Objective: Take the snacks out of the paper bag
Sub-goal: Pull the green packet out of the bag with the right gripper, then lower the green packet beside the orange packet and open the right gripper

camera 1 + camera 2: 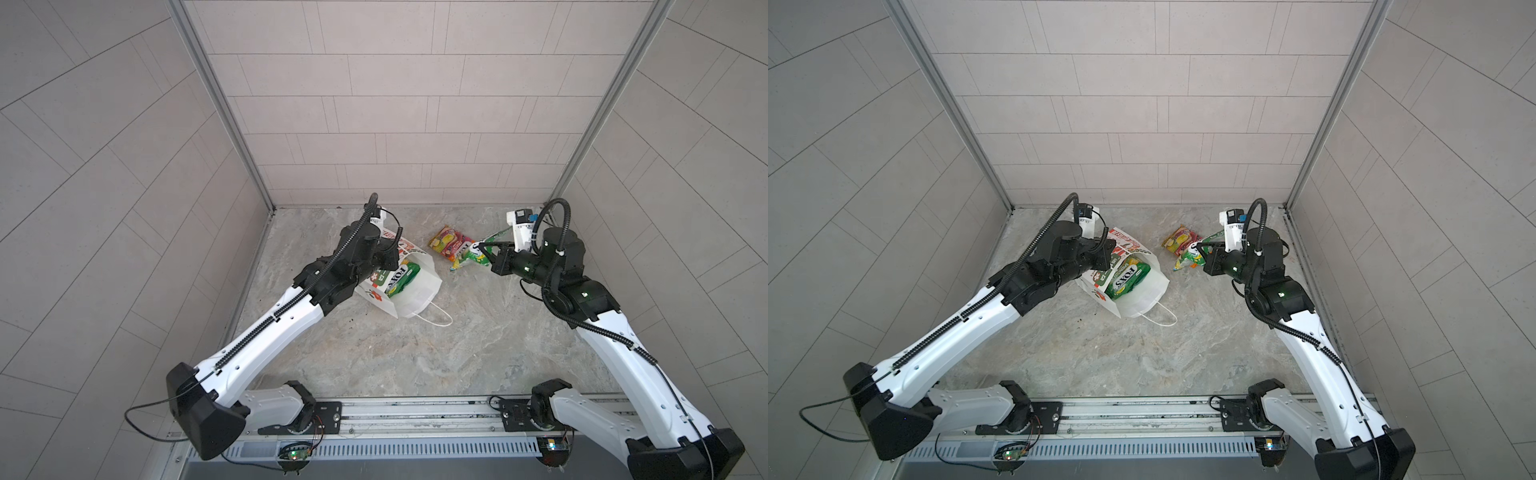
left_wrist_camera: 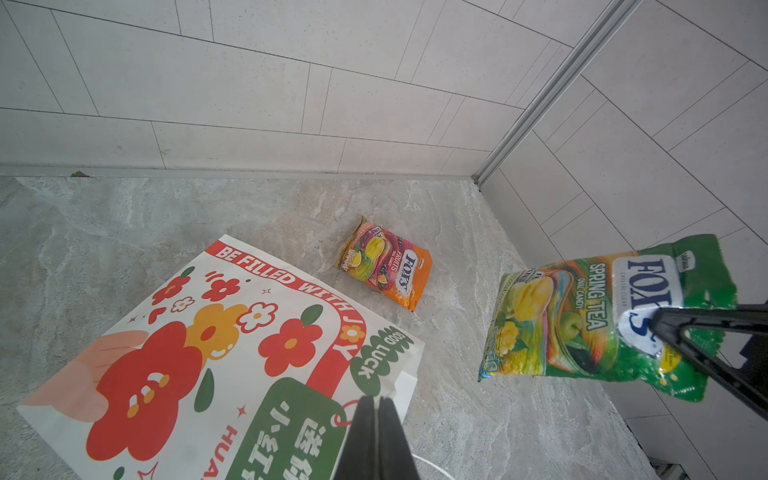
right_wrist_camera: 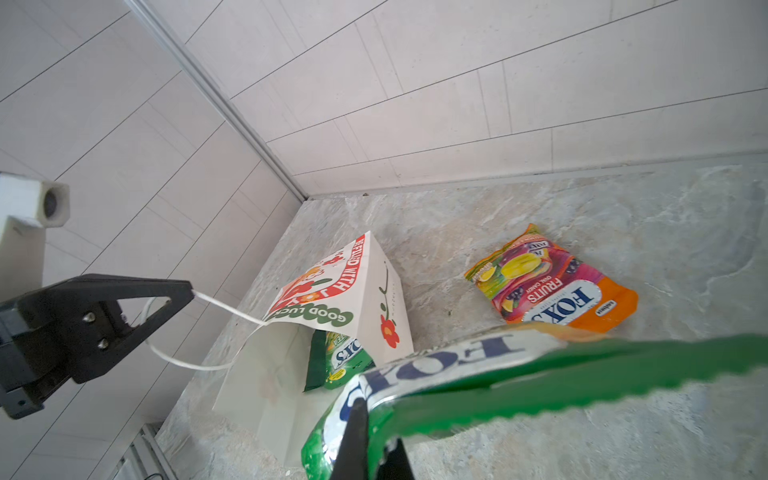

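A green pouch [image 3: 340, 358] sits half hidden inside the paper bag [image 3: 374, 286]; a second pouch [image 3: 582, 374], blurred, runs off frame.

Top views look down; wrist views, seemingly low, share the paper bag [image 2: 174, 340] [image 3: 374, 291].

On table [image 1: 415, 365] paper bag [image 1: 417, 293] lies on its side left of centre, one pouch [image 1: 401, 277] in its mouth. FRUITS pouch [image 1: 451, 244] lies right of it; SPRING TEA pouch [image 2: 582, 316] further right, off table in right gripper [image 1: 484, 252].
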`<state>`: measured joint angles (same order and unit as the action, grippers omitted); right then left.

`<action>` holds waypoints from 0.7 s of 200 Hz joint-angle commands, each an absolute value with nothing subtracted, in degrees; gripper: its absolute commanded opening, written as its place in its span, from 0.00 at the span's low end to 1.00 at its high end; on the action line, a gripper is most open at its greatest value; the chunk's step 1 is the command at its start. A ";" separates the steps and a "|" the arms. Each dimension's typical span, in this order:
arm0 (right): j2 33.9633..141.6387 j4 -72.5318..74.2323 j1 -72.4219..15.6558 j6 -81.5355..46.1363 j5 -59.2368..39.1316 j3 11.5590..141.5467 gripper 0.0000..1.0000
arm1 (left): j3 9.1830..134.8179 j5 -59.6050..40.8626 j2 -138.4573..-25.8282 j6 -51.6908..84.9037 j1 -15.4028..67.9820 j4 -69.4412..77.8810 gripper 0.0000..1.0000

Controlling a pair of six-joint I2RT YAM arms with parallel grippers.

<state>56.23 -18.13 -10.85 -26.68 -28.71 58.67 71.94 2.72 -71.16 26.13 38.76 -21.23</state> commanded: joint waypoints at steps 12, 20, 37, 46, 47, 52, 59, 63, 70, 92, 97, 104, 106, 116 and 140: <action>58.24 -17.41 -5.35 -25.94 -30.07 57.57 0.00 | 72.35 2.82 -71.18 26.28 38.96 -20.39 0.00; 59.49 -17.42 -3.87 -25.80 -30.00 57.57 0.00 | 72.28 2.88 -71.07 26.25 38.96 -20.37 0.00; 62.13 -17.28 -1.41 -25.34 -29.53 57.57 0.00 | 72.13 2.78 -71.01 26.37 38.94 -20.39 0.00; 63.51 -17.05 -0.38 -24.96 -28.89 57.60 0.00 | 71.99 2.72 -70.80 26.38 38.94 -20.39 0.00; 63.61 -17.01 -0.28 -24.87 -28.86 57.63 0.00 | 71.99 2.72 -70.77 26.38 38.94 -20.39 0.00; 64.45 -16.87 0.21 -24.71 -28.58 57.74 0.00 | 71.97 2.70 -70.84 26.37 38.95 -20.39 0.00; 65.53 -16.57 0.82 -24.45 -28.25 57.79 0.00 | 71.91 2.63 -70.74 26.33 38.97 -20.47 0.00; 65.92 -16.32 1.14 -24.30 -28.07 57.81 0.00 | 71.91 2.64 -70.66 26.36 38.98 -20.48 0.00; 67.39 -15.88 1.63 -24.00 -27.72 57.87 0.00 | 71.81 2.67 -70.57 26.39 38.95 -20.48 0.00; 71.28 -14.27 3.10 -23.35 -27.26 58.25 0.00 | 71.63 2.74 -70.31 26.37 38.95 -20.39 0.00; 72.39 -13.93 3.32 -23.17 -27.16 58.34 0.00 | 71.56 2.73 -70.23 26.37 38.94 -20.39 0.00; 73.89 -13.34 3.58 -22.94 -27.08 58.57 0.00 | 71.59 2.72 -70.31 26.47 38.99 -20.39 0.00; 74.39 -13.22 3.66 -22.83 -27.07 58.59 0.00 | 71.60 2.72 -70.25 26.44 38.95 -20.39 0.00; 76.52 -12.38 4.00 -22.55 -27.15 59.03 0.00 | 71.54 2.73 -70.31 26.46 38.96 -20.39 0.00; 81.68 -10.35 4.39 -21.99 -27.96 60.54 0.00 | 71.59 2.81 -70.24 26.46 38.94 -20.42 0.00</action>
